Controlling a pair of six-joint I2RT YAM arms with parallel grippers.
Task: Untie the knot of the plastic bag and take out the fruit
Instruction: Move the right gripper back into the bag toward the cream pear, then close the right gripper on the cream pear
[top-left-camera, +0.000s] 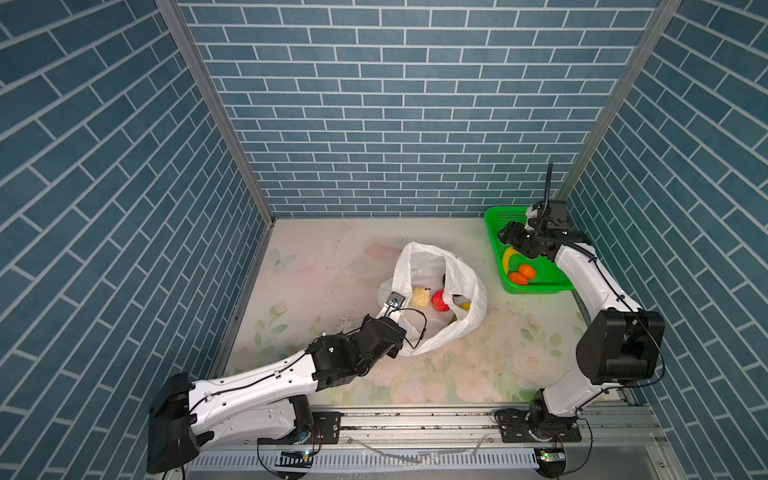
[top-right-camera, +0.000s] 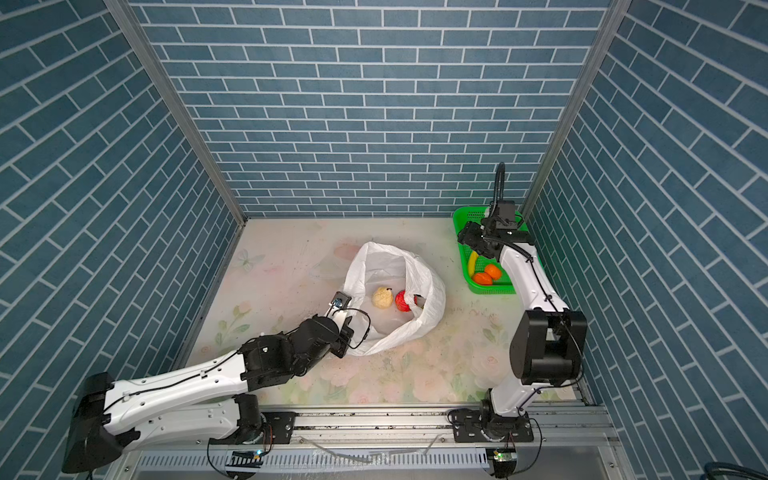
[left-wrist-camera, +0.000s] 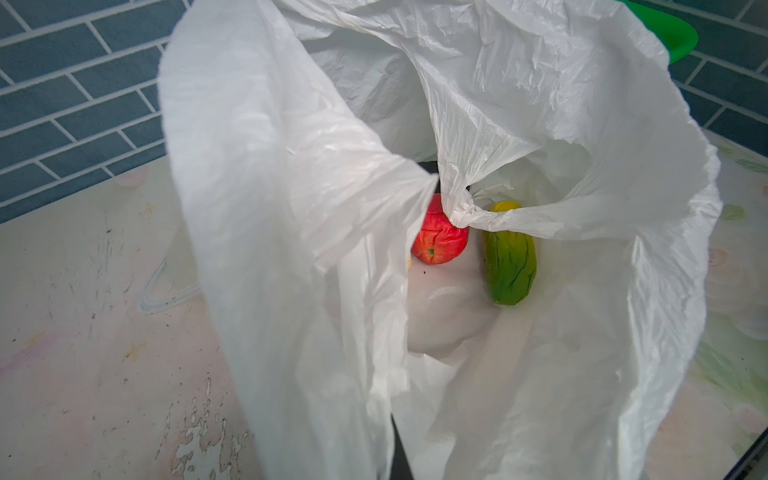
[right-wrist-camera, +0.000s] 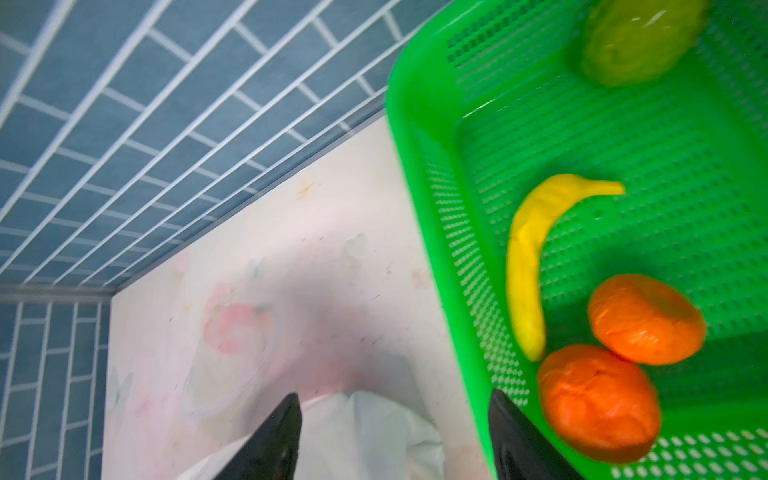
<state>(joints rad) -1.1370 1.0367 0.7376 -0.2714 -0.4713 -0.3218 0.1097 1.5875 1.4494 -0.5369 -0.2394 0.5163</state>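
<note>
left gripper (top-left-camera: 395, 300) is pinching the flimsy plastic bag (top-left-camera: 469, 307) at its rim, right gripper (right-wrist-camera: 394, 395) is gaping empty, the squashy red fruit (left-wrist-camera: 440, 243) probably wanting gentle mid-body grasping.

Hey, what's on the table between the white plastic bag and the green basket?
Nothing: only bare floral tabletop separates the plastic bag from the green basket, as both top views show.

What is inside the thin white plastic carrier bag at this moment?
Visible in the thin white plastic carrier bag: a whitish knobbly piece, a red round piece and a yellow-green oblong piece. Its sagging folds and near wall cover the rest of the floor.
</note>
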